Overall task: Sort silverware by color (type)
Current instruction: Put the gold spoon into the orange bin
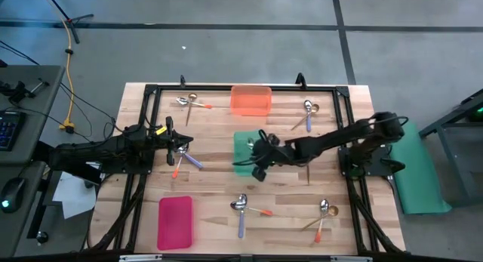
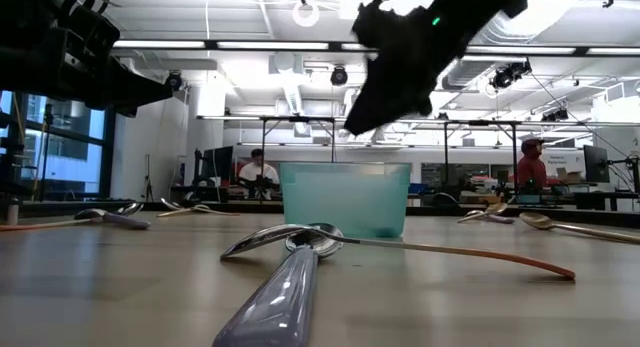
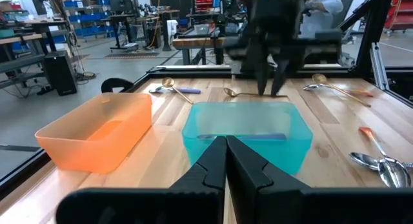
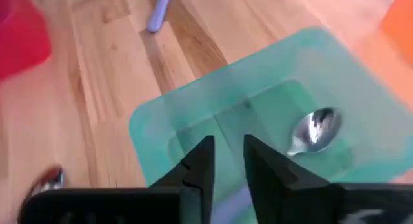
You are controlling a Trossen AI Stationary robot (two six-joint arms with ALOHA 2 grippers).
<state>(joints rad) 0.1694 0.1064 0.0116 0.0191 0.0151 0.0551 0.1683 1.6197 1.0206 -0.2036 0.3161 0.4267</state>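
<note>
The green tray (image 4: 271, 88) stands mid-table. Inside it lies a spoon with its shiny bowl (image 4: 314, 130) on the tray floor and its purple-blue handle (image 4: 233, 199) partly hidden behind my fingers. My right gripper (image 4: 227, 156) hovers above the tray's near side (image 1: 243, 165), tipped downward, nearly shut, with nothing between its fingers. My left gripper (image 3: 226, 153) waits shut and level at the table's left (image 1: 179, 145), pointing toward the green tray (image 3: 245, 130). More spoons with orange, purple-blue and gold handles lie scattered on the wood (image 1: 241, 205).
An orange tray (image 1: 250, 100) stands at the far edge and a red tray (image 1: 175, 220) near the front left. Spoon pairs lie at far left (image 1: 192, 102), far right (image 1: 309, 111), beside the left gripper (image 1: 183, 160) and front right (image 1: 324, 213).
</note>
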